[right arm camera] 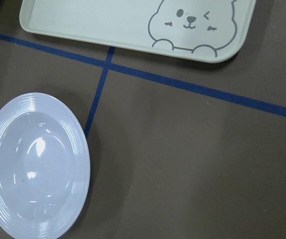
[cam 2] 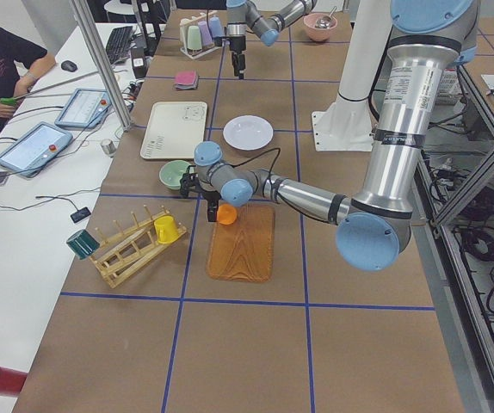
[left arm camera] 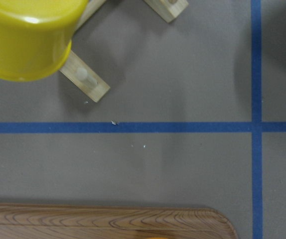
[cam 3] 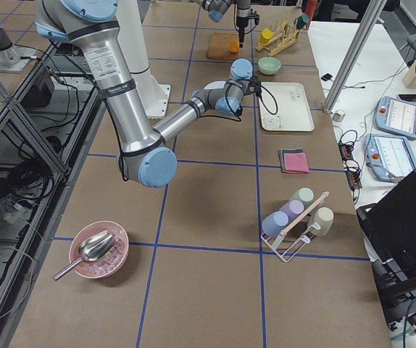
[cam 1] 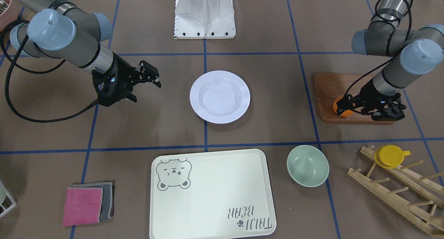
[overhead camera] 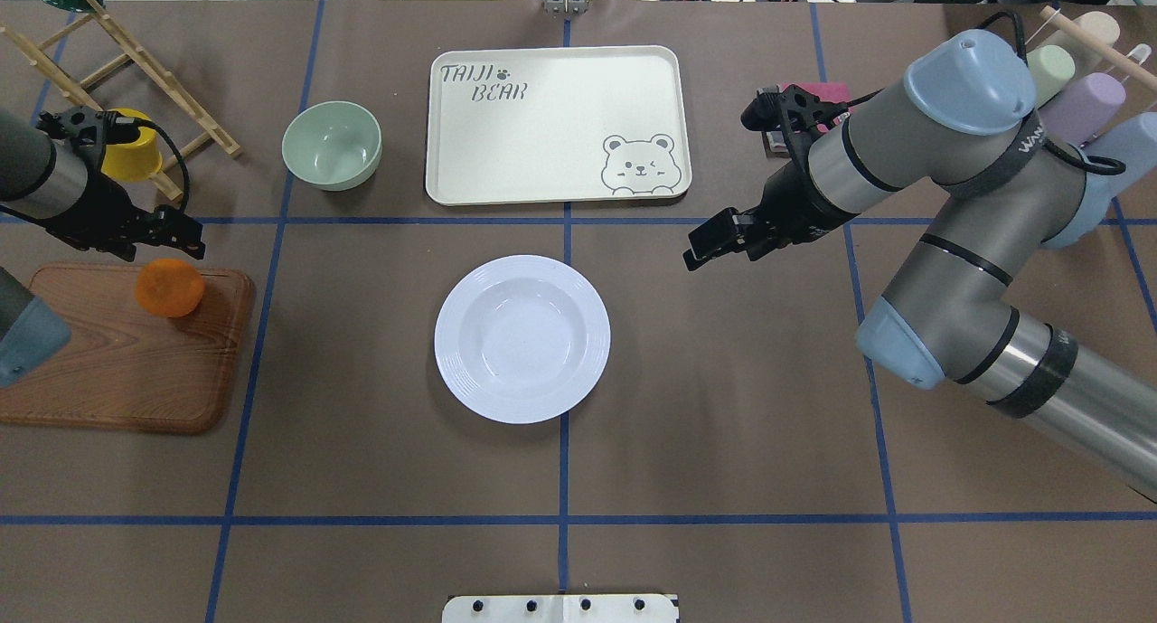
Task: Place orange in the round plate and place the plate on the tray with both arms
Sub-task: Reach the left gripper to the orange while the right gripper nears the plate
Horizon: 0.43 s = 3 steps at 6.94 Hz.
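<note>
Orange [overhead camera: 170, 288] at the wood board's [overhead camera: 117, 379] edge — round plate [overhead camera: 522, 338] well apart.

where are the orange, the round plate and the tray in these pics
orange [overhead camera: 170, 287]: overhead exterior view, middle of the fruit's visible top
round plate [overhead camera: 522, 338]: overhead exterior view, bare sunken centre
tray [overhead camera: 560, 126]: overhead exterior view, bare middle of its floor

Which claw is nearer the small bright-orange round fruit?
Left. The left claw is at the fruit on the brown wooden board; the right claw hangs beyond the white round plate.
</note>
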{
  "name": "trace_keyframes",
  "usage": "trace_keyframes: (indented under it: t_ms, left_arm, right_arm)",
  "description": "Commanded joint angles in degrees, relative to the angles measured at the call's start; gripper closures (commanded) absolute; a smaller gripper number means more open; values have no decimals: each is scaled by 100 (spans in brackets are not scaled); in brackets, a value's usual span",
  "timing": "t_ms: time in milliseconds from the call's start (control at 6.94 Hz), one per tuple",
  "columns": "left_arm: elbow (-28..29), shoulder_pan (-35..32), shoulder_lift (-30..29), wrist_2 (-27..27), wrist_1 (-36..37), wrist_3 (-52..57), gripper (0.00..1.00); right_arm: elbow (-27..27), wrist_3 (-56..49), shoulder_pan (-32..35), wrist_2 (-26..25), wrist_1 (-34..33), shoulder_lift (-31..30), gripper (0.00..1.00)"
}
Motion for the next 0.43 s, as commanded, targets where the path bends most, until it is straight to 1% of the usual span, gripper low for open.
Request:
trace_keyframes:
  t_ms: [0, 288]
  left_arm:
    - [-10, 199, 205, 193, -200, -115, 2]
    - [8, 505, 294, 202, -560, -595, 3]
  right_arm:
    - [33, 62, -4, 3, 5, 15, 0]
    - [68, 97, -4, 3, 5, 24, 0]
